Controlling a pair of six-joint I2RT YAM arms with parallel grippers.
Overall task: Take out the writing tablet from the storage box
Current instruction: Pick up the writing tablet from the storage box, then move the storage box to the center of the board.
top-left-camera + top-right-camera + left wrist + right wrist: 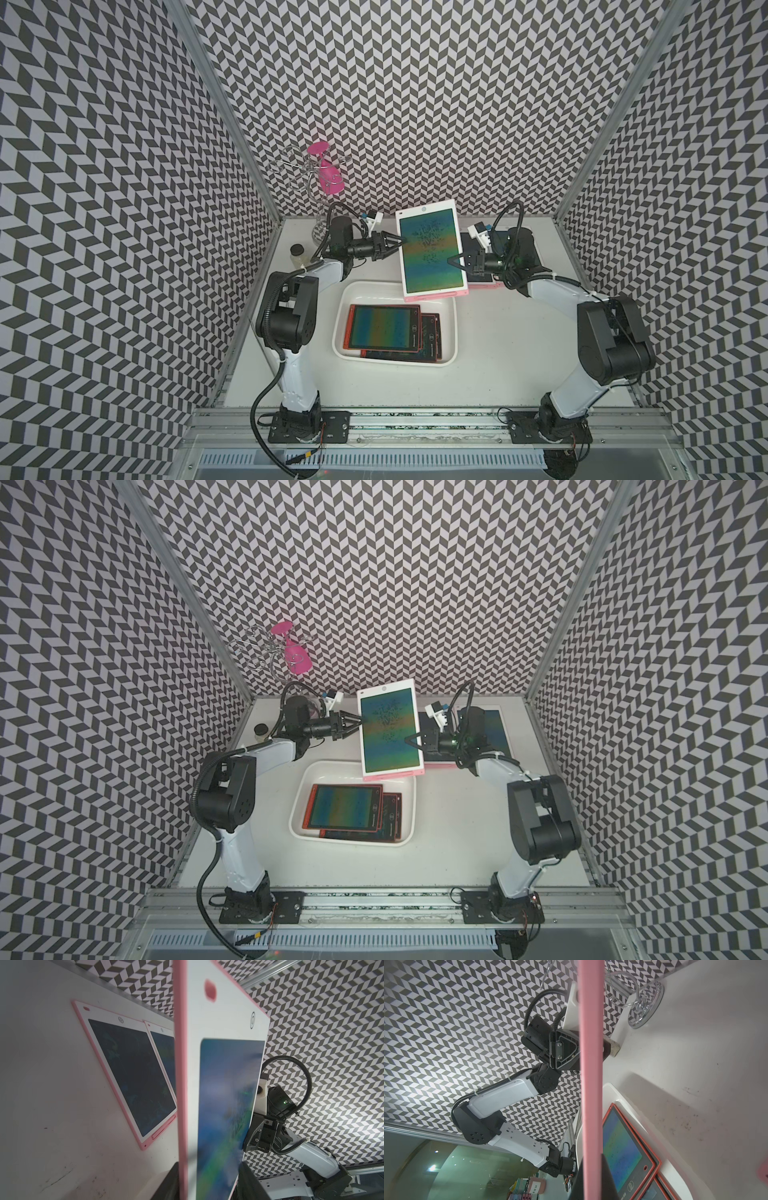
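Observation:
A writing tablet (430,253) (388,729) with a white face and pink rim hangs tilted in the air, above the far edge of the storage box (395,362) (353,842). My right gripper (451,262) (591,1180) is shut on its right edge, both fingers pressed against the pink rim (590,1064). My left gripper (395,242) (209,1186) stands open at the tablet's left edge (224,1084), fingers spread to either side of it. Red-framed tablets (382,328) (620,1147) lie stacked inside the white box.
Two more pink-rimmed tablets (133,1078) (496,725) lie flat on the table at the back right, partly under my right arm. A wire rack with a pink glass (326,170) and a small jar (297,254) stand at the back left.

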